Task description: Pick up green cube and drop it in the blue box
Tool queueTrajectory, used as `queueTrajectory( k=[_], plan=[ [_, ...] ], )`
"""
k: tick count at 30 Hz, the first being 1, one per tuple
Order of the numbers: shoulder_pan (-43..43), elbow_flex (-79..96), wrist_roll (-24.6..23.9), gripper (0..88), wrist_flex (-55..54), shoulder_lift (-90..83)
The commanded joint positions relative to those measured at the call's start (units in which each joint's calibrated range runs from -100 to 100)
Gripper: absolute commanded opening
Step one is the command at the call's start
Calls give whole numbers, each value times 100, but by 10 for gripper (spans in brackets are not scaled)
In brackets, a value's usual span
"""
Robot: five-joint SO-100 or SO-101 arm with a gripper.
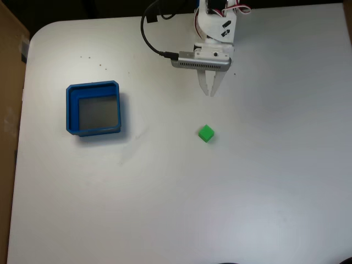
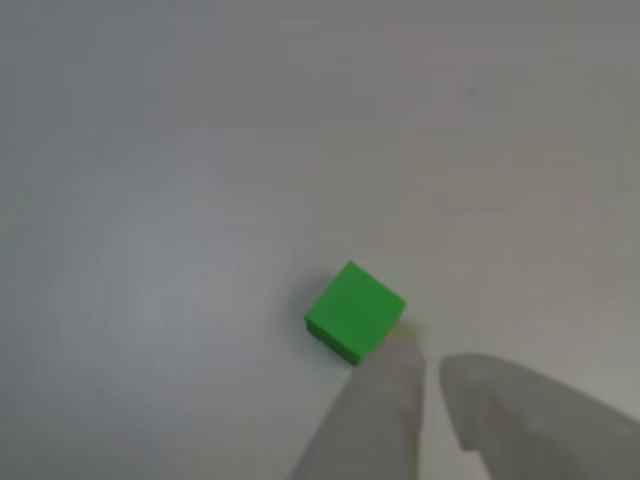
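In the fixed view, the whole white table (image 1: 165,209) is taken in from above, and at the left the blue box (image 1: 70,113) is seen, square and shallow, with thick rounded walls around a grey floor. Well to its right, near the middle of the table, the green cube (image 1: 206,133) is found lying on the bare surface, turned slightly out of line with the table's edges. Above it in that picture the gripper (image 1: 210,92) is held, tips pointed toward the cube, apart from it; a black cable (image 1: 147,34) is looped off to the arm's left. The 2 fingers are drawn close, only a narrow slit being left between them, and nothing is held.

In the other view, a close look is given: the cube (image 2: 354,311) is shown as a small, bright green, plain-faced block with a corner turned toward the camera. At the lower right, 2 pale, blurred fingers (image 2: 375,420) are seen reaching up beside it; touch cannot be judged there.
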Motion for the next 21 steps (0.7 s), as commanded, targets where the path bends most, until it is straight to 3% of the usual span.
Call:
queueTrajectory(
  k=[1, 13, 21],
  plan=[
    [29, -545, -15, 5, 328, 97],
    [-15, -509, -34, 5, 328, 348],
    [29, -1295, -567, 5, 320, 1785]
  ],
)
